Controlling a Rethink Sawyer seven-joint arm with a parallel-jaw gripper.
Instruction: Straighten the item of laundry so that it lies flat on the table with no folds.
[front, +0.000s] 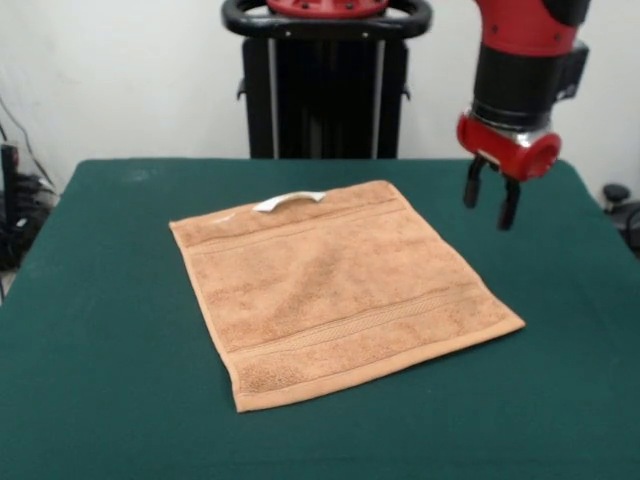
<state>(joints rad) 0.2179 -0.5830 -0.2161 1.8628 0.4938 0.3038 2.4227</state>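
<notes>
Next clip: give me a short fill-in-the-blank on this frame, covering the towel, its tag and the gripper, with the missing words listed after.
1. The towel lies spread ____ on the green table.
2. The small tag at its far edge is ____ in colour.
3. The gripper hangs above the table, holding ____.
4. Its two dark fingers stand ____.

Missing words: flat; white; nothing; apart

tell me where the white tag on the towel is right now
In the front view, the white tag sits on the towel's far edge, toward the pedestal.
</notes>
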